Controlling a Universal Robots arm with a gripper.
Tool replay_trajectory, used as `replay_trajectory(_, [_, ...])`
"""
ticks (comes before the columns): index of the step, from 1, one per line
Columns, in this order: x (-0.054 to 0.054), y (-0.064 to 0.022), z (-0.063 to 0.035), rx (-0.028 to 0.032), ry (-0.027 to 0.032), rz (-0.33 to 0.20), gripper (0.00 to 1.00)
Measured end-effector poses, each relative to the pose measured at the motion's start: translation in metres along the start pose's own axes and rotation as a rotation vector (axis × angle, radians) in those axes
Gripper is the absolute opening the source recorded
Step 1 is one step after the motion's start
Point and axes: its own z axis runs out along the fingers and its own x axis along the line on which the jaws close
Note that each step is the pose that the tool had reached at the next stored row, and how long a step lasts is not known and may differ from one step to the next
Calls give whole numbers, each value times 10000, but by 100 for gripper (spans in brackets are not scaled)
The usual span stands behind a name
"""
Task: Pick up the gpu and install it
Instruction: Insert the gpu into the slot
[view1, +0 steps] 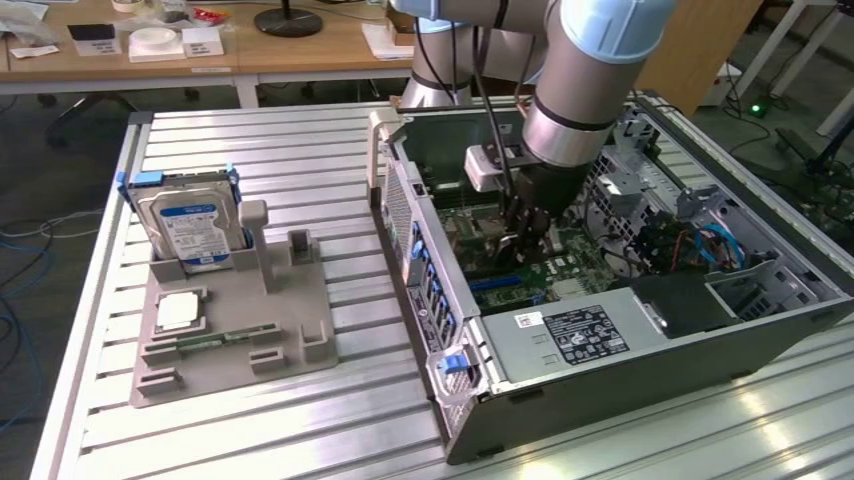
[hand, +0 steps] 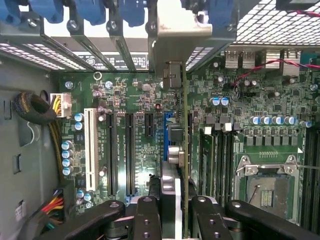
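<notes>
Arm lowered — gripper (view1: 518, 238) clamped, pointing down.

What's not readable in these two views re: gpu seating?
- Exterior view: gpu mostly hidden behind the gripper and arm.
- Wrist view: gpu seen edge-on; its slot contact is hidden beneath the card.
- Wrist view: lower parts of the gripper fingers cut off by the frame edge.

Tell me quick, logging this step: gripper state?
Gripper: shut on the gpu, held edge-on above the motherboard slots inside the case.
</notes>
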Motion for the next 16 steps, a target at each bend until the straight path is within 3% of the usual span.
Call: replay_trajectory(16, [7, 70, 90, -2, 0, 0, 28])
